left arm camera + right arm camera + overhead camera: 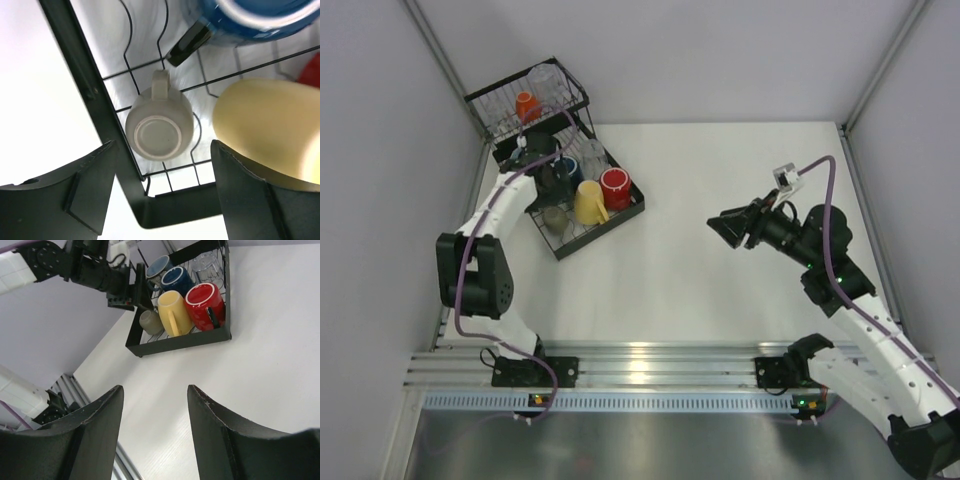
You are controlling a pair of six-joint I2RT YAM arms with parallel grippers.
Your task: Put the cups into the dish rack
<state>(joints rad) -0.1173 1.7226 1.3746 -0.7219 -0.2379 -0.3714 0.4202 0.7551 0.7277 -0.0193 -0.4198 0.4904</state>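
Two arms are up over the white surface point(720, 290), one at each side. At the far left sits the rack point(605, 231), its low tray nearer the middle and its taller basket behind, by the wall.

In the tray I can see a red cup point(616, 187) and a yellow cup point(588, 203) side by side at the near right end. A blue cup point(572, 170) is behind them, and a small grey cup point(159, 127) stands upside down in the near left corner, next to the yellow one. The basket holds an orange cup point(526, 104) and a clear tumbler point(545, 78).

The left tool point(164, 150) hangs over the tray just above the grey cup. Its jaws are spread wide with nothing between them, and no finger touches the cup.

The right tool point(730, 228) is well apart from the rack, out over bare surface on the right and pointing toward the rack. Its jaws are about half open and carry nothing.
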